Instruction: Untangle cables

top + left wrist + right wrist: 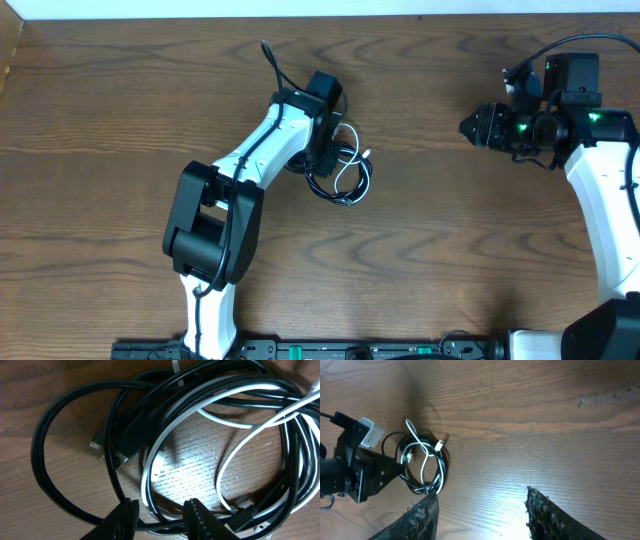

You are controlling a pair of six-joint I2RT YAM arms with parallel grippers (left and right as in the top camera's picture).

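Note:
The black cable [320, 185] and the white cable [354, 172] lie coiled together in one tangled bundle on the wooden table. My left gripper [326, 150] is down on the bundle's left side. In the left wrist view its jaws [160, 511] are open and straddle a few strands of the black cable [45, 475] and the white cable [240, 425] without clamping them. A black plug [131, 435] lies inside the coil. My right gripper [468, 127] is open and empty, far to the right of the bundle. The right wrist view shows its jaws [482, 502] and the bundle [422, 465].
The left arm [250, 160] reaches from the front edge to the bundle. A thick black arm cable [272, 60] sticks up behind it. The right arm [600, 170] stands along the right edge. The table's back edge [300, 15] is well behind the bundle.

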